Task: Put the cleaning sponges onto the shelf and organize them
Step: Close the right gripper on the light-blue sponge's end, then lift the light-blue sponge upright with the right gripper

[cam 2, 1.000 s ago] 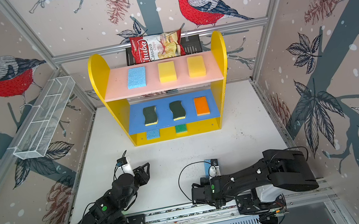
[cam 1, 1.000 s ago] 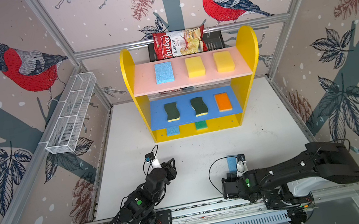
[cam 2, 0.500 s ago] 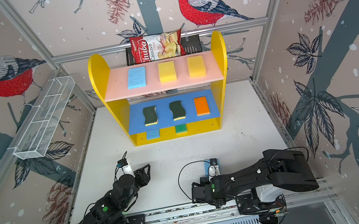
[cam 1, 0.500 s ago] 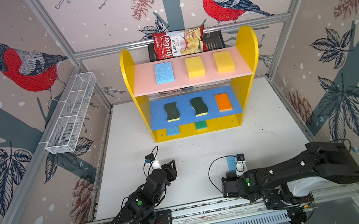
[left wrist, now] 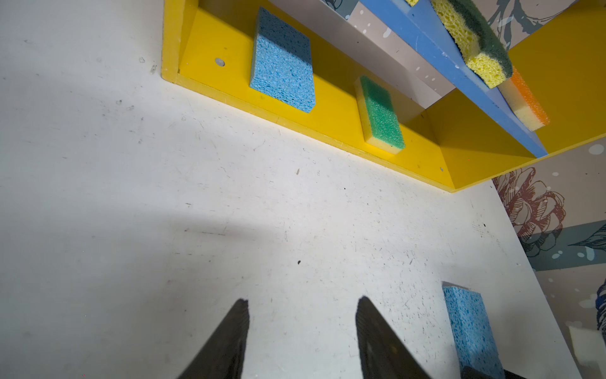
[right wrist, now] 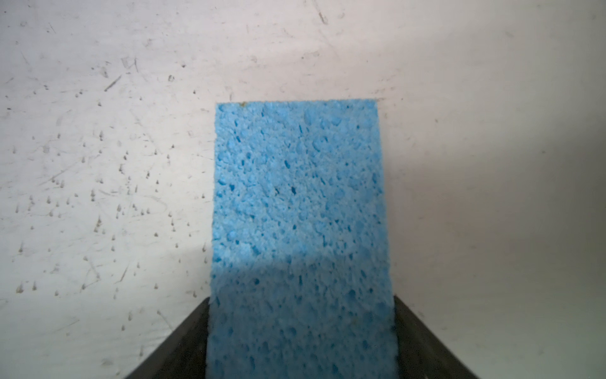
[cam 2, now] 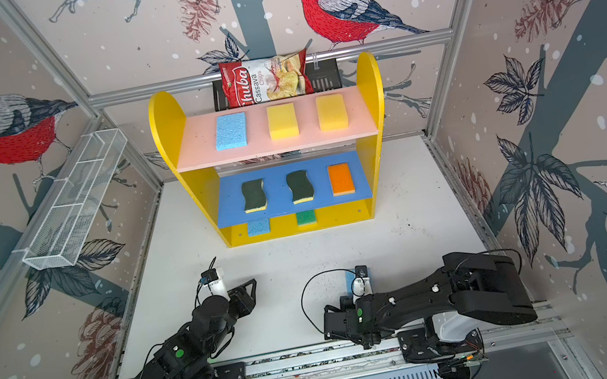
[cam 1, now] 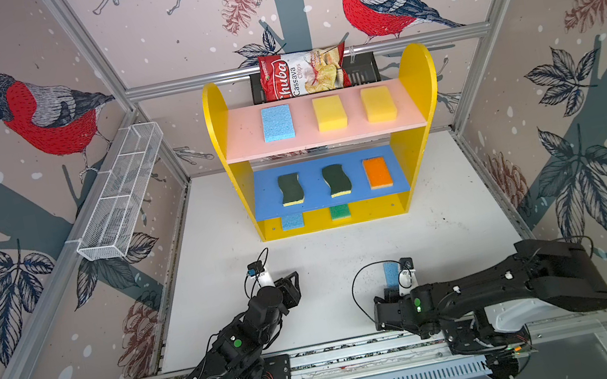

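Light blue sponge [right wrist: 300, 213] lies flat on the white table [cam 1: 450, 240], near my base edge and well apart from the shelf [cam 1: 218, 129]. Its long axis runs straight toward the shelf, in line with my fingers. My right gripper [right wrist: 301, 298] straddles its near end, one finger pressed to each long edge, pinching it across the short side. My left gripper [left wrist: 301, 341] hovers over bare table, fingers spread, nothing between them. On the shelf every sponge points its long axis front to back. The pink top board [cam 1: 243, 146] carries one blue sponge [cam 1: 277, 123] and two yellow sponges [cam 1: 330, 112]. The blue middle board [cam 1: 266, 205] carries two dark-green wavy sponges [cam 1: 290, 189] and an orange sponge [cam 1: 377, 172]. The yellow base [cam 1: 373, 210] holds a second blue sponge [cam 1: 292, 221] and a bright green sponge [cam 1: 340, 211], both half hidden in both top views. Behind the shelf a red-and-white chips bag [cam 1: 302, 72] lies on a black rack [cam 1: 363, 70]; its print reads "Chuba Cassava Chips".
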`<action>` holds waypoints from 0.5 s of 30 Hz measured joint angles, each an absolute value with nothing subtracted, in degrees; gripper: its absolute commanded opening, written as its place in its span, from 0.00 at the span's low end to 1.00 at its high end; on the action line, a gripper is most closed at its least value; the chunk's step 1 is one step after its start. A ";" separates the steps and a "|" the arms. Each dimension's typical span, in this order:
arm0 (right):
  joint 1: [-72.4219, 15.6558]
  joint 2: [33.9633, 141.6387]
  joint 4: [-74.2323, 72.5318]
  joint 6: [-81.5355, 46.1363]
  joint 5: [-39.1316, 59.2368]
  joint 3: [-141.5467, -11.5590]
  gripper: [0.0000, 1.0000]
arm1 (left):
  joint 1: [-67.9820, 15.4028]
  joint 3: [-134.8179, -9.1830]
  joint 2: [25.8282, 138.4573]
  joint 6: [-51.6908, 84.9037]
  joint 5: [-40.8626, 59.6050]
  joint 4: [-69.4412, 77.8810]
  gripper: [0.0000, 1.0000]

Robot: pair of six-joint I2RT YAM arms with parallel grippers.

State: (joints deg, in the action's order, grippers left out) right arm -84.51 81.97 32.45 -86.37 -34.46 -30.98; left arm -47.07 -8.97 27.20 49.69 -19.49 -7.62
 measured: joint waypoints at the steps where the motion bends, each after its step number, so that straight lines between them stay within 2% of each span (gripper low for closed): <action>1: -84.68 82.08 32.36 -86.37 -34.63 -31.00 0.74 | -47.07 -8.97 26.96 49.69 -19.46 -7.62 0.54; 9: -85.12 82.19 30.74 -85.47 -36.77 -29.71 0.71 | -47.07 -8.84 25.19 50.61 -19.46 -7.62 0.54; 15: -85.12 82.28 28.64 -84.40 -38.85 -28.45 0.65 | -47.07 -8.60 24.93 50.81 -19.44 -7.64 0.53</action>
State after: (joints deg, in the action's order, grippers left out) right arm -85.12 82.28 28.64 -84.40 -38.85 -28.45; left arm -47.07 -8.60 24.93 50.81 -19.44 -7.64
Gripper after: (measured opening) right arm 0.658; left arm 0.535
